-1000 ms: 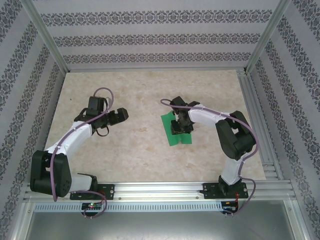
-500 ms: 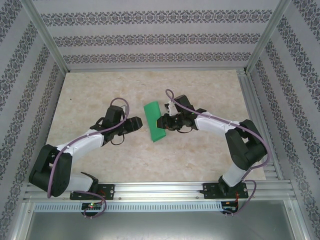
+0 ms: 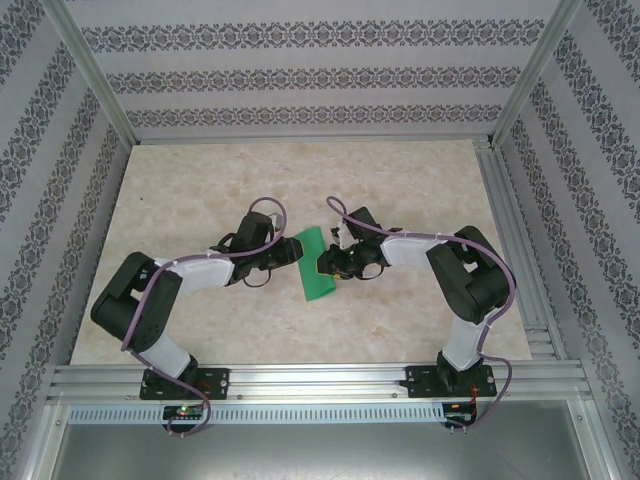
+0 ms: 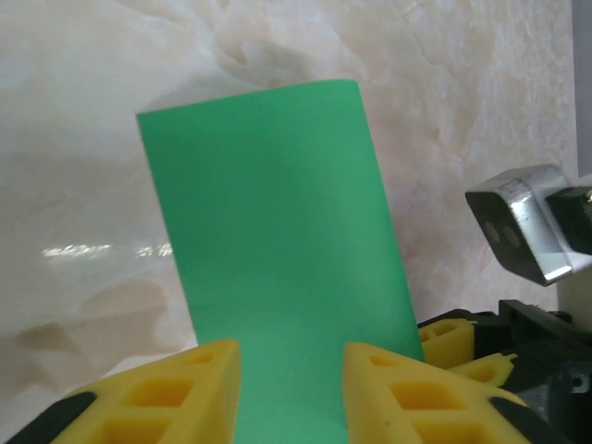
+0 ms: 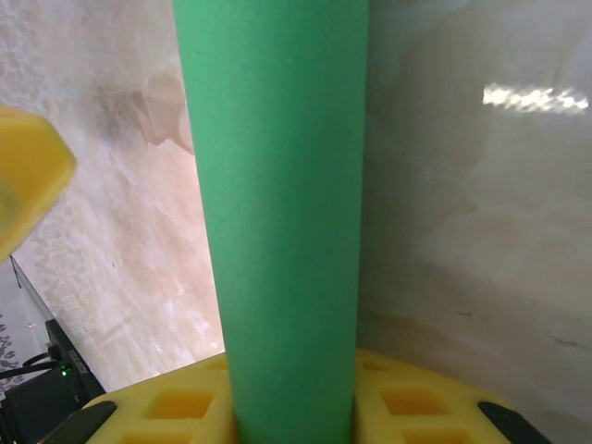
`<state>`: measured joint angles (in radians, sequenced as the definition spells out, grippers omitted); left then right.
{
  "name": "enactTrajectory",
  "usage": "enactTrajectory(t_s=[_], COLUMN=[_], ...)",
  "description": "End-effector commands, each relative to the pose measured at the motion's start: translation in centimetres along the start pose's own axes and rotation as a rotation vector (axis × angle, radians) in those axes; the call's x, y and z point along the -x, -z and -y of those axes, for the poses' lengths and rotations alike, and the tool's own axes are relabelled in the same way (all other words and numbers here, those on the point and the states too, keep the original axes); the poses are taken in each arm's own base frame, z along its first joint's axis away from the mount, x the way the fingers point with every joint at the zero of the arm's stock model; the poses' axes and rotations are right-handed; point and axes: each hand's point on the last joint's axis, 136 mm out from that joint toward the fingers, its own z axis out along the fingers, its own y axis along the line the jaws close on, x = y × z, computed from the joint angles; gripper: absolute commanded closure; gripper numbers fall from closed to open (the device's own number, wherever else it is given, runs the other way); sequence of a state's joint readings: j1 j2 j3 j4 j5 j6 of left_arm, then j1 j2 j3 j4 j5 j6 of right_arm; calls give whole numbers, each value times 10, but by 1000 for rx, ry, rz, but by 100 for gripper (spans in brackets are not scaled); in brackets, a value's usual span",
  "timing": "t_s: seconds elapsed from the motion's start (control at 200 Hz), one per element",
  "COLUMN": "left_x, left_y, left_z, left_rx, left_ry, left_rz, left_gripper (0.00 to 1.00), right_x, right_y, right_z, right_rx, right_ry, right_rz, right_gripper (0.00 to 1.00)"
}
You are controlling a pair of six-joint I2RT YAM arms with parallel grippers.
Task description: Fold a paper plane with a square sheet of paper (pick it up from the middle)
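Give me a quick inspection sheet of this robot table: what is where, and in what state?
Surface: pale marbled table.
Job's things: green sheet of paper held up between the two arms, not yet a plane.
Clutter: nothing seen.
Grippers: right fingers clamp the sheet; left fingers straddle its other end, grip unclear.
Cables: purple cables loop along each arm, off the paper.
Surroundings: patterned walls, aluminium frame.

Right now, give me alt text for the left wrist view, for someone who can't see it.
A green sheet of paper, gently curved, fills the middle, its lower end partly covered by the two yellow fingers of the left pincer, with pale marbled table behind. At the right edge, a shiny metal block and another yellow finger peek in.
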<state>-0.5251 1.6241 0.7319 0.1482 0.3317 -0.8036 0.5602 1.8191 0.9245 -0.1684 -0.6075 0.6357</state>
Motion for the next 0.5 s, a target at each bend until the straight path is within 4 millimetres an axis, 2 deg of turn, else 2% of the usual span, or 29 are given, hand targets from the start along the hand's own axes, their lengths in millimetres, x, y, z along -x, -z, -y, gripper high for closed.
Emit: enactTrajectory(t_s=[0.0, 0.285, 0.495], left_x=[12, 0, -10], left_y=[-9, -34, -41], left_z=[26, 10, -8], left_rx=[-86, -32, 55], left_ry=[-31, -20, -21], left_rz=[21, -58, -103], left_gripper=[70, 82, 83], right_x=[2, 1, 4], right_y=[-3, -4, 6], right_z=[7, 10, 3], right_rx=[2, -3, -14], right_ry=[-19, -30, -11], right_rz=[8, 2, 13], right_gripper=[71, 71, 65])
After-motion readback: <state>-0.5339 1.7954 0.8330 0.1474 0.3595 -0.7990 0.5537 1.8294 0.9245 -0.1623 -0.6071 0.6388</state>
